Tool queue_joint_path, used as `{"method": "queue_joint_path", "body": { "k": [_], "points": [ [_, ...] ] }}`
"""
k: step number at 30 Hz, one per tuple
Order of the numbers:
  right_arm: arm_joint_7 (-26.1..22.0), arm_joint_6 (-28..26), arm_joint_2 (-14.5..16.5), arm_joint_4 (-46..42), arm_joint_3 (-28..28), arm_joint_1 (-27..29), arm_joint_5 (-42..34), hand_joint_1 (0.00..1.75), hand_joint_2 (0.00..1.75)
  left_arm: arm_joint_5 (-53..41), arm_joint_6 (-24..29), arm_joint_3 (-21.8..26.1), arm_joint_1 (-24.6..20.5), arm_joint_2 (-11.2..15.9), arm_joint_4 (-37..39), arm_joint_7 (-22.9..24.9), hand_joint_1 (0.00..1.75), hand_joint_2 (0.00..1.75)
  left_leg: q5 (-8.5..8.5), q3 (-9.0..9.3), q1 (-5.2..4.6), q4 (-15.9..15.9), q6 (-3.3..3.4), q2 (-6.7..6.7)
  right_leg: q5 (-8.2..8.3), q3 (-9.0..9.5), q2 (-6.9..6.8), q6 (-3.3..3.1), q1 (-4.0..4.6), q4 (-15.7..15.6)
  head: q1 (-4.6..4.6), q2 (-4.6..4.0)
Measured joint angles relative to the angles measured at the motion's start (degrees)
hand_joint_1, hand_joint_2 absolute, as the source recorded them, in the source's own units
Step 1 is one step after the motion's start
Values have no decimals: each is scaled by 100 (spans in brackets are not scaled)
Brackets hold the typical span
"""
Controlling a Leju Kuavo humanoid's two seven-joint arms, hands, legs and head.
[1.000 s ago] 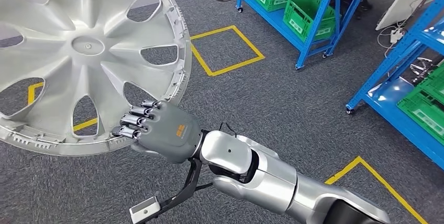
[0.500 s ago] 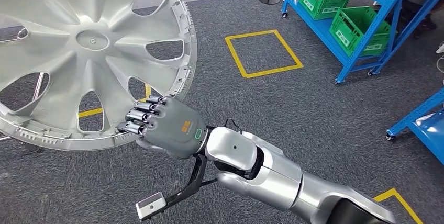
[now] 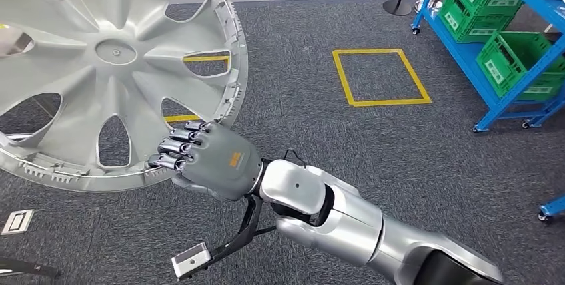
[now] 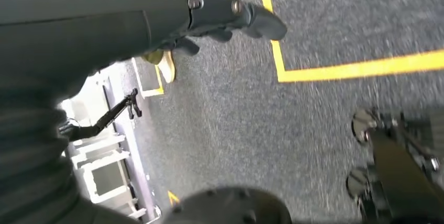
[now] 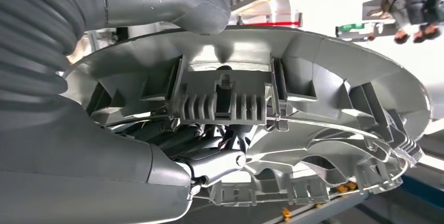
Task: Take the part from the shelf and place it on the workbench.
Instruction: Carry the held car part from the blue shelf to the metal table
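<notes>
Whole floor view has swung vs a moment ago: blue steel shelf rack w/ green plastic crates (image 3: 496, 38) now sits further toward the frame edge, and the yellow tape square on the grey carpet (image 3: 381, 77) has slid the same way. So it's me turning, not the things moving.

Large silver-grey plastic wheel cover w/ spoke cut-outs (image 3: 100, 72) is off the rack, well apart from it, and keeps its place relative to my right hand (image 3: 210, 160). Fingers (image 3: 174, 152) curled tight over the rim, thumb (image 5: 173, 4) pressing the other face – grip unchanged.

Left hand (image 4: 230, 17) hangs over carpet, holds nothing, fingers look loosely curled; can't tell more.

Judgement: pick done, transit to workbench underway; bench not seen yet.
</notes>
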Motion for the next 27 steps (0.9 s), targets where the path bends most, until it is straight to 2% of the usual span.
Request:
{"method": "queue_joint_path", "body": {
  "k": [2, 3, 4, 5, 6, 7, 8, 10, 11, 12, 13, 14, 15, 16, 17, 19, 20, 21, 22, 23, 25, 26, 27],
  "points": [
    [3, -23, -3, 13, 2, 1, -2, 175, 175, 0, 1, 1, -12, 3, -2, -1, 0, 175, 24, -12, 17, -9, 65, -138, -232, -126, 352, 72, -50, 328, 9, 0],
    [4, -39, -9, 25, 1, 5, -1, 175, 175, 0, 1, 2, -20, 4, -3, 1, 0, 175, 32, -25, 18, -9, 85, -208, -413, -276, 548, 93, -68, 663, 15, 0],
    [4, -55, -16, 40, 1, 12, 2, 175, 175, 0, 1, 2, -28, 5, -4, -1, 0, 175, 39, -39, 12, -9, 100, -285, -593, -470, 643, 97, -73, 1057, 19, 0],
    [3, -67, -22, 60, 2, 21, 5, 175, 175, 0, 1, 2, -31, 5, -5, -2, 0, 175, 47, -53, 4, -8, 109, -370, -710, -649, 676, 90, -74, 1399, 20, 0],
    [2, -75, -25, 77, 3, 29, 8, 175, 175, 0, -2, 2, -30, 5, -5, -3, 0, 175, 56, -64, -4, -7, 112, -460, -727, -757, 689, 71, -73, 1583, 21, 0],
    [2, -80, -26, 90, 4, 34, 10, 175, 175, 0, -4, 2, -28, 5, -5, -4, 0, 175, 67, -70, -11, -7, 110, -550, -631, -758, 706, 42, -70, 1546, 20, 0],
    [3, -83, -27, 97, 4, 35, 10, 175, 175, -1, -8, 2, -27, 5, -5, -2, 0, 175, 79, -73, -13, -7, 102, -640, -439, -642, 750, 3, -65, 1277, 20, 0],
    [7, -87, -27, 101, 5, 30, 11, 175, 175, -2, -14, 2, -29, -3, -6, 0, 0, 175, 107, -83, -3, -9, 65, -801, -51, -271, 998, -67, -47, 480, 15, 0],
    [7, -92, -27, 101, 5, 26, 13, 175, 175, -2, -15, 2, -30, -6, -7, 1, 0, 175, 125, -97, 10, -13, 34, -873, 60, -140, 1108, -86, -29, 187, 22, 0],
    [8, -97, -26, 102, 5, 24, 16, 175, 175, -2, -16, 2, -29, -9, -7, 1, 0, 175, 146, -114, 25, -22, -1, -933, 102, -77, 1176, -94, -8, 34, 29, 0],
    [9, -103, -22, 102, 5, 22, 22, 175, 175, -2, -16, 2, -24, -10, -6, 1, 0, 175, 170, -129, 38, -39, -41, -992, 102, -74, 1168, -97, 14, 3, 36, 0],
    [11, -107, -13, 101, 6, 20, 29, 175, 175, -2, -16, 2, -14, -9, -4, 1, 0, 175, 195, -147, 45, -63, -83, -1053, 126, -72, 1102, -116, 20, -22, 47, 0],
    [19, -110, 1, 101, 7, 21, 40, 175, 175, -2, -17, 2, -4, -8, -2, -1, 0, 175, 202, -166, 43, -66, -110, -1054, 157, -63, 1025, -137, 13, -59, 48, 0],
    [31, -116, 19, 101, 8, 21, 51, 175, 175, -2, -17, 2, 0, -9, -1, -1, 0, 175, 154, -208, 26, -10, -130, -957, 191, -52, 949, -173, -1, -104, 32, 0],
    [51, -121, 33, 100, 8, 22, 61, 175, 175, -2, -18, 2, -1, -8, 1, 2, 0, 175, 43, -291, 5, 149, -145, -798, 223, -43, 863, -204, -15, -150, 15, 0],
    [90, -129, 48, 101, 9, 40, 80, 175, 175, -2, -19, 2, -13, -3, 1, 7, 0, 175, -334, -570, -18, 794, -167, -431, 244, -47, 694, -245, -11, -184, -21, 0],
    [101, -128, 48, 101, 10, 59, 91, 175, 175, -2, -19, 2, -16, 2, 1, 6, 0, 175, -494, -715, -18, 1151, -187, -346, 242, -54, 604, -250, -5, -183, -22, 0],
    [102, -127, 48, 102, 11, 78, 101, 175, 175, -2, -19, 2, -15, 6, 1, 2, 0, 175, -572, -797, -14, 1387, -205, -303, 239, -59, 514, -253, -1, -180, -22, 0],
    [101, -125, 48, 102, 12, 92, 110, 175, 175, -2, -20, 2, -13, 9, 1, 0, 0, 175, -545, -773, -9, 1416, -220, -275, 236, -61, 427, -253, -1, -177, -23, 0],
    [99, -121, 48, 102, 13, 97, 116, 175, 175, -3, -23, 2, -11, 15, 1, 2, 0, 175, -423, -632, -6, 1214, -232, -236, 231, -62, 344, -246, -1, -169, -23, 0],
    [99, -110, 48, 102, 14, 87, 120, 175, 175, -5, -35, 2, -16, 27, -1, 6, 0, 175, -134, -162, -19, 448, -225, -13, 199, -62, 199, -210, 13, -133, -24, 0],
    [101, -103, 48, 102, 13, 80, 120, 175, 175, -9, -40, 2, -23, 31, -3, 6, 0, 175, -47, 11, -31, 141, -184, 81, 177, -66, 137, -184, 28, -105, -18, 0],
    [102, -98, 48, 102, 13, 73, 120, 175, 175, -13, -43, 2, -26, 31, -5, 5, 0, 175, -15, 100, -45, -29, -135, 139, 160, -69, 84, -159, 43, -83, -10, 0]
  ]
}}
